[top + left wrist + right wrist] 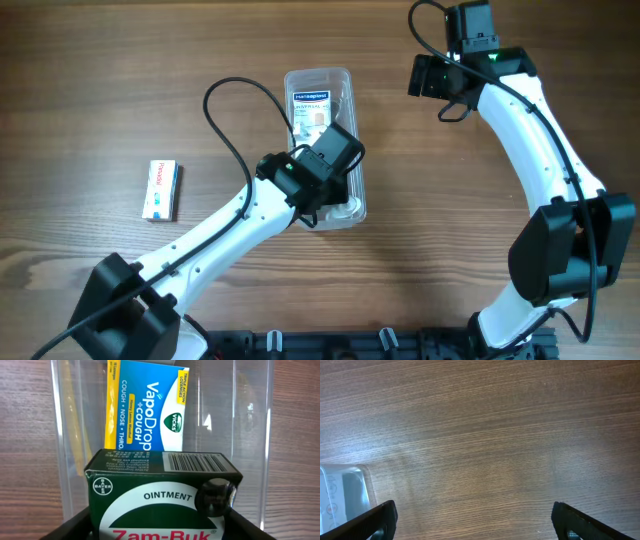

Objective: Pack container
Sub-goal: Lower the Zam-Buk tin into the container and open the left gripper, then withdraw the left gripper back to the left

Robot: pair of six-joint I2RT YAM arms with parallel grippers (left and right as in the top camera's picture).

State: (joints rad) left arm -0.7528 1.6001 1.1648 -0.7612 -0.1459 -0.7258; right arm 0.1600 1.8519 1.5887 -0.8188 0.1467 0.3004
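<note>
Left end effector (160, 532) clamped the Zam-Buk box (160, 490), probably inside the container (240, 420) below it, ready to pack; right end effector (475, 520) gaped idle

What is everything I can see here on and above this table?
container: one, clear, mid-table.
cough-drop box: one, blue and yellow, inside the container.
ointment box: one, dark green, at the container's near end.
small box: one, white with blue and red, on the table left of the container.
table: one, brown wood.
left tool: one, black, shut on the ointment box.
right tool: one, black, open, over bare table right of the container.
</note>
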